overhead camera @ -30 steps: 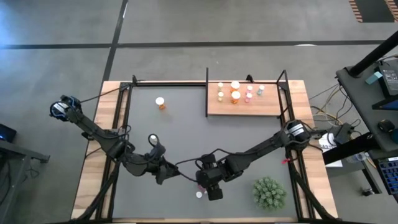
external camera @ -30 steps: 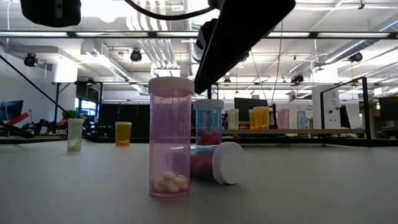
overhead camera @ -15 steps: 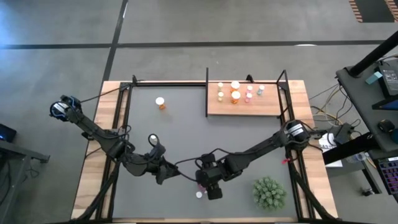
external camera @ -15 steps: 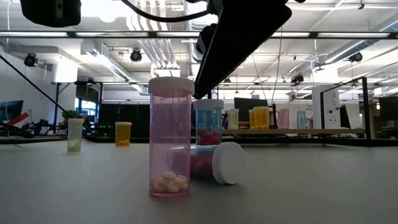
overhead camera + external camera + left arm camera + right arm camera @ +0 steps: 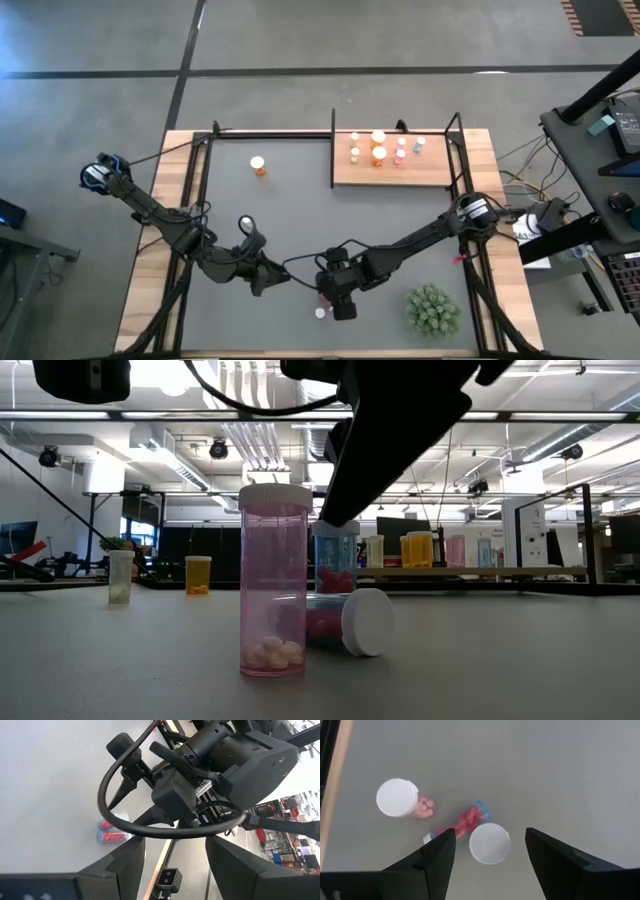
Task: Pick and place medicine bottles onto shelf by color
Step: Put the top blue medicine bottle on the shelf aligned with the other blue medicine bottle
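Observation:
Three medicine bottles stand close together near the mat's front edge. One is a tall pink bottle (image 5: 273, 580), upright. Behind it stands a blue-tinted bottle (image 5: 336, 555) holding red pills. The third (image 5: 350, 622) lies on its side, white cap toward the near edge. My right gripper (image 5: 490, 834) hangs open just above them, its fingers on either side of the upright blue-tinted bottle's white cap (image 5: 489, 842). I cannot tell whether it touches. My left gripper (image 5: 283, 282) waits open to the left of the group. The shelf (image 5: 390, 172) at the far right carries several bottles.
An orange bottle (image 5: 259, 166) stands on the mat at the far left. A pale one (image 5: 120, 575) stands near my left arm. A spiky green plant (image 5: 433, 310) sits at the near right corner. Black frame posts (image 5: 333, 145) border the shelf.
My right gripper has sunk slightly toward the group of bottles, staying open. The bottles have not moved.

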